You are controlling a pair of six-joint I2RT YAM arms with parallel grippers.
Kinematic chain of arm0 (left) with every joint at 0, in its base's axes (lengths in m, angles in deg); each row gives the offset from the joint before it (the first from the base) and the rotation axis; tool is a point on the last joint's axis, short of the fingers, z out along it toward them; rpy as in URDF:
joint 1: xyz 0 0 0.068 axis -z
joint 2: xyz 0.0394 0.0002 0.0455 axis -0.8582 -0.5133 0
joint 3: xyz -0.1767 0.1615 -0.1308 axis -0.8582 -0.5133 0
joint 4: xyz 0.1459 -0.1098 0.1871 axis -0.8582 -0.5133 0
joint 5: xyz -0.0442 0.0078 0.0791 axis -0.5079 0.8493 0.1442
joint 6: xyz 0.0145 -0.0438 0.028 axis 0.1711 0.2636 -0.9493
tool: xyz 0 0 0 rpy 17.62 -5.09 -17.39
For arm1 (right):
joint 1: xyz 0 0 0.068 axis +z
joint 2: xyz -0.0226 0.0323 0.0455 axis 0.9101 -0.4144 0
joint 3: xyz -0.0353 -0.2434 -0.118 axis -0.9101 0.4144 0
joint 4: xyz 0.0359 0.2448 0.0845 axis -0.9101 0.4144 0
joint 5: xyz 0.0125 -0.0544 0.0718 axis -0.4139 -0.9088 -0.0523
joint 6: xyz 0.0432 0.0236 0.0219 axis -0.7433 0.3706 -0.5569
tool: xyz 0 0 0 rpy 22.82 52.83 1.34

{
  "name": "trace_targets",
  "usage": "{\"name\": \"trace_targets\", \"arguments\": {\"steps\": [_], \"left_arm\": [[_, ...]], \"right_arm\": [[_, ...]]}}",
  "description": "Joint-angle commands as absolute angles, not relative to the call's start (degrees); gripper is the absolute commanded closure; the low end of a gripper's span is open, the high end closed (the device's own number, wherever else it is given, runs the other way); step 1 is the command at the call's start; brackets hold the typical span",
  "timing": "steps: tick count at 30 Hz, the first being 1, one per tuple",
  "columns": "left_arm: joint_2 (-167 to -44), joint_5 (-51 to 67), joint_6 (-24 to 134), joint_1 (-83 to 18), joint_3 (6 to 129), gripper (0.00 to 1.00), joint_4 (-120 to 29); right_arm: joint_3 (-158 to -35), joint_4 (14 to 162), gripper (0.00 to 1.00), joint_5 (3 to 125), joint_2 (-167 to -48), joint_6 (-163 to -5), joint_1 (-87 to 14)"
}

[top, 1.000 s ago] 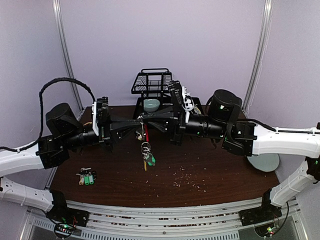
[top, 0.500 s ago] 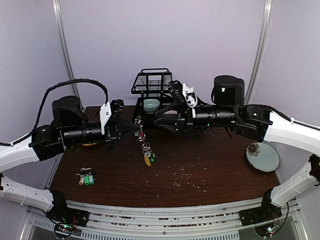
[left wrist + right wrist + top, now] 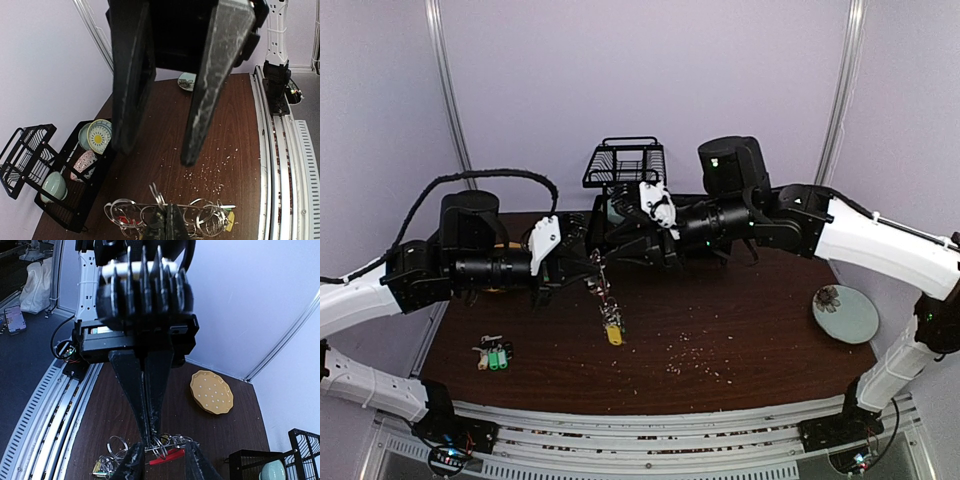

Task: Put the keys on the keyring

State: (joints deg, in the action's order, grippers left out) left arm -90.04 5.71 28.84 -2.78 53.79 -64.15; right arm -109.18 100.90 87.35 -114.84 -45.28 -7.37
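Since neither arm has gone for them yet, the loose keys (image 3: 492,355) lie at the lower left of the worktop (image 3: 750,340), near its front edge and well apart from both arms; they look to be the ones waiting to be threaded on. Further in, at frame centre, the keyring (image 3: 605,295) is held up by its top so that its cluster dangles, a yellow tag (image 3: 614,336) lowest. Whether that tag touches the worktop I cannot tell. The left end effector (image 3: 588,262) is clamped on the ring's upper loops; its wrist view shows the tips pinched together on the wire at the bottom edge. Lifting the ring this way probably steadies it and presents it to the other arm. Just behind, reaching in from the right, the right end effector (image 3: 605,245) faces it with fingers spread and nothing between them. In its own wrist view the ring sits just ahead of the gap, apparently untouched, so it seems poised to take or work the ring, not to carry a key. At the right edge a plate (image 3: 846,313) rests alone. Farthest back, at top centre, stands the rack (image 3: 625,165).
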Motion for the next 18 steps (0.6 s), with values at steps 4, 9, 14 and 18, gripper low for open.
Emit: {"name": "trace_targets", "arguments": {"steps": [4, 9, 14, 18], "left_arm": [[-89.01, 4.01, 28.38, -2.87, 55.41, 1.0, -60.17], [-89.4, 3.56, 28.42, -2.94, 55.21, 1.0, -60.23], [-89.2, 3.65, 28.1, -2.87, 54.97, 1.0, -60.23], [-89.2, 3.21, 27.73, -2.95, 54.92, 1.0, -60.14]], "right_arm": [[-112.19, 105.77, 0.72, 88.11, -117.51, -39.21, -6.23], [-113.34, 106.59, 0.78, 86.88, -118.89, -38.51, -5.35], [-114.08, 108.15, 0.79, 85.47, -119.64, -37.45, -4.84], [-117.06, 111.63, 0.93, 84.12, -121.39, -36.57, -4.48]]}}
